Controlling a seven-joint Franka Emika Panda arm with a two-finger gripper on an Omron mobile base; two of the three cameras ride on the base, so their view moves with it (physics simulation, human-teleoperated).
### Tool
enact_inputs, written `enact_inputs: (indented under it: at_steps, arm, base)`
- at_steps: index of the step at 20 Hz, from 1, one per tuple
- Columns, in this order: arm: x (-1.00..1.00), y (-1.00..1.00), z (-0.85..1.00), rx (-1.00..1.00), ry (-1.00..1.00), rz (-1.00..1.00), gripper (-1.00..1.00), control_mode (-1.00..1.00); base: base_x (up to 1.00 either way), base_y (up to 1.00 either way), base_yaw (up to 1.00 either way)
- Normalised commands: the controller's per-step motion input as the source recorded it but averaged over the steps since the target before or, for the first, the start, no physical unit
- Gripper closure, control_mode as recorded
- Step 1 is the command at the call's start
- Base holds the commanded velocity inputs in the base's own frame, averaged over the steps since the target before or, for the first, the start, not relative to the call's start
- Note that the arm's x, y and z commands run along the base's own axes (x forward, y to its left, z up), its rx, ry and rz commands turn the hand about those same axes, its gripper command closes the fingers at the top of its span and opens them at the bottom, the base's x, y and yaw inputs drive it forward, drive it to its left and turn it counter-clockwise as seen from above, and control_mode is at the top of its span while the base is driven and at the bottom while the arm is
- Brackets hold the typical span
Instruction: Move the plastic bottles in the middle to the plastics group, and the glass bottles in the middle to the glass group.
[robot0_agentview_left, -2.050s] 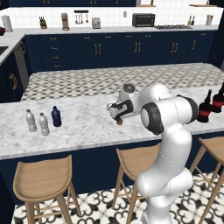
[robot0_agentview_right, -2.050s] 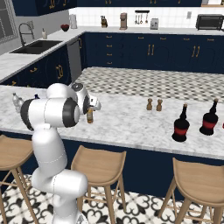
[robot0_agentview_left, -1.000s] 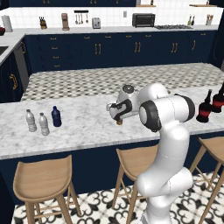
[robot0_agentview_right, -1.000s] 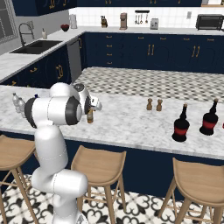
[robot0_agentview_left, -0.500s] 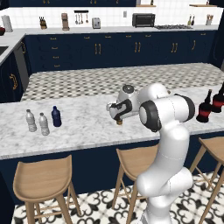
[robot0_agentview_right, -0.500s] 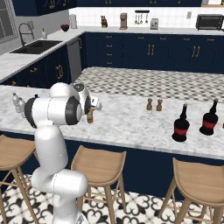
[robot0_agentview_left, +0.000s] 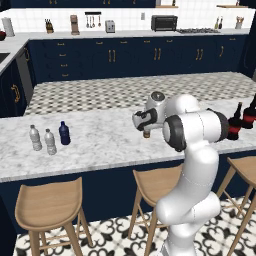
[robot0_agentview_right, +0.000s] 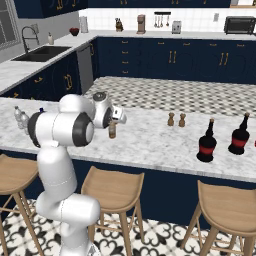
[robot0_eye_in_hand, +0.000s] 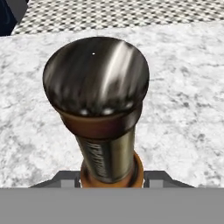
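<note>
— What's happening at the island?

— KITCHEN ISLAND: the white arm bends low over the marble counter (robot0_agentview_left: 105, 147), its gripper (robot0_agentview_left: 146, 125) set on the slim amber bottle (robot0_agentview_left: 147, 133) that is alone mid-counter. Seen from the hand, the dark cap and brown neck of that bottle (robot0_eye_in_hand: 103, 109) rise right between the fingers, which look drawn in narrow against its sides. I'd call that a hold, and its foot looks just off the marble.

— And the sorting? How far along?

— Well along, by the look of it. At the left end, the plastics group (robot0_agentview_left: 50, 139) counts three: two clear bottles (robot0_agentview_left: 34, 138) and a dark blue bottle (robot0_agentview_left: 64, 133), close together. Far to the right, the glass group (robot0_agentview_right: 222, 139) shows two squat black bottles (robot0_agentview_right: 206, 142) with red bands, side by side. No plastic bottle is left in the middle, nor a black one.

— So what remains?

— Just the amber one, as I judge it. It must be carried right, past the two small brown shakers (robot0_agentview_right: 176, 120), and stood beside the black pair. It sits well apart from them now, so the longest part of that move is ahead.

— Any worry?

— It's tall and slender and gripped near the top; a tilt on setting down could topple it.
</note>
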Motion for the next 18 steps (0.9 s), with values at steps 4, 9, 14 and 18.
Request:
enact_inputs:
  at_steps: [4,9,14,18]
  arm:
    - [0.09,-1.0,0.37,0.0,0.04,-0.09,1.0,-1.0]
    - [0.0,-1.0,0.28,0.02,0.02,-0.12,1.0,-1.0]
    - [-0.35,-1.0,0.02,0.01,0.0,-0.11,1.0,-1.0]
    - [-0.3,-0.93,0.0,0.0,0.0,-0.13,1.0,-1.0]
  base:
    - [0.0,0.0,0.0]
    - [0.0,0.0,0.0]
    - [0.0,0.0,0.0]
    - [0.0,0.0,0.0]
